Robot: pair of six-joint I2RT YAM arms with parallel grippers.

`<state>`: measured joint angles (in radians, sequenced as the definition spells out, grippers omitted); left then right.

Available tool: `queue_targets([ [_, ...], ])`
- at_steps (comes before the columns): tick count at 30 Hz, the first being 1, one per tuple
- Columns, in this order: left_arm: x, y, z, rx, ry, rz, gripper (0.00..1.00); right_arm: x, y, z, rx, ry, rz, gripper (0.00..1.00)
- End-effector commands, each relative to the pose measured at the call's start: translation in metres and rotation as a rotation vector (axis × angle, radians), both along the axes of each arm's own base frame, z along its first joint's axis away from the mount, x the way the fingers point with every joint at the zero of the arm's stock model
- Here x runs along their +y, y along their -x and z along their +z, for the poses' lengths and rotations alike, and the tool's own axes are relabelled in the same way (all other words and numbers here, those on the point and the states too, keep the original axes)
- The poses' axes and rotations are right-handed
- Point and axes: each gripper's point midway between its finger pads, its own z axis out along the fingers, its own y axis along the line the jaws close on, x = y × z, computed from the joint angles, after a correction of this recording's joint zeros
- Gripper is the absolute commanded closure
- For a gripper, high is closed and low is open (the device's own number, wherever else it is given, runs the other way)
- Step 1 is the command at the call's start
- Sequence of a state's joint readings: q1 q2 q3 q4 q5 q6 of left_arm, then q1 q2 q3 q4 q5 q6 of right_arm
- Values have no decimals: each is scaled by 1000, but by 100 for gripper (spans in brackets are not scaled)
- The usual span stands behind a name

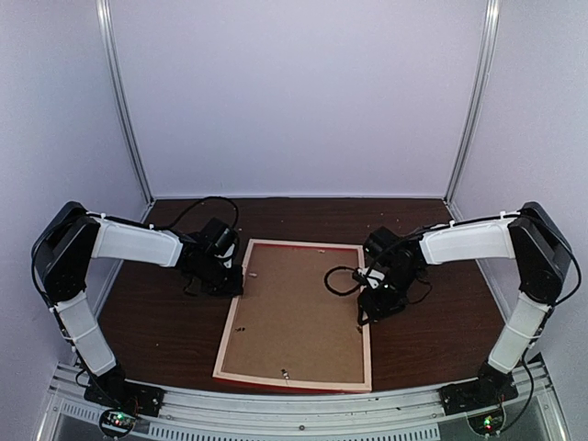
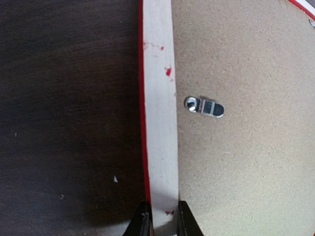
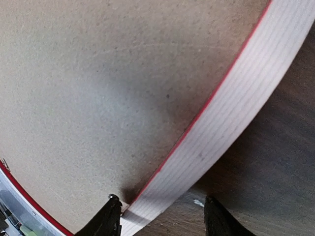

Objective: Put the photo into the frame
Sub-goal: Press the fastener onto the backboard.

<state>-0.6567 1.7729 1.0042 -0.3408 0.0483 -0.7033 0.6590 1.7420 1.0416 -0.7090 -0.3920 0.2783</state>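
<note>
While the large thin rectangular wooden frame [image 1: 231,312], red at its outer edge and pale bare wood on its upturned back, lies face down near the middle of the dark brown wooden table [image 1: 432,322], a plain brown fibreboard backing board [image 1: 299,312] sits inside its rails. The landscape photo shows in no view; whether it lies under the board cannot be told. The left gripper [image 2: 163,223] is clenched on the frame's left rail, one finger on the outer side and one on the board side. The right gripper [image 3: 162,219] stands released, its jaws spread astride the right rail with a gap showing on each side. A small silver metal clip [image 2: 204,106] rests flat on the board just beside the left rail. In my judgement the step in hand is steadying the frame by its side rails, late in the task if the print is already inside. The next move needs the right jaws either to close squarely on their rail or to lift clear, while the left hold keeps the frame from sliding. Skewing the frame or dislodging the board is the risk.
</note>
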Motion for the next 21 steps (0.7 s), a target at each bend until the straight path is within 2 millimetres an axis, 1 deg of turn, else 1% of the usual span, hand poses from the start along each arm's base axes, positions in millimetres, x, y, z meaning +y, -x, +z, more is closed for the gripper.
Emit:
queue_targets([
  [1, -1, 22, -17, 78, -27, -61, 85, -3, 14, -3, 5, 34, -7, 44],
  [7, -1, 21, -17, 76, -25, -60, 85, -8, 24, -8, 14, 94, 15, 49],
  [11, -3, 21, -16, 75, -22, -63, 84, -10, 22, -8, 4, 128, 21, 53],
  [15, -4, 20, -16, 73, -20, -66, 84, -11, 23, -9, -5, 166, 37, 54],
  [21, -3, 21, -17, 78, -22, -67, 84, -23, 21, -11, -34, 250, 53, 56],
])
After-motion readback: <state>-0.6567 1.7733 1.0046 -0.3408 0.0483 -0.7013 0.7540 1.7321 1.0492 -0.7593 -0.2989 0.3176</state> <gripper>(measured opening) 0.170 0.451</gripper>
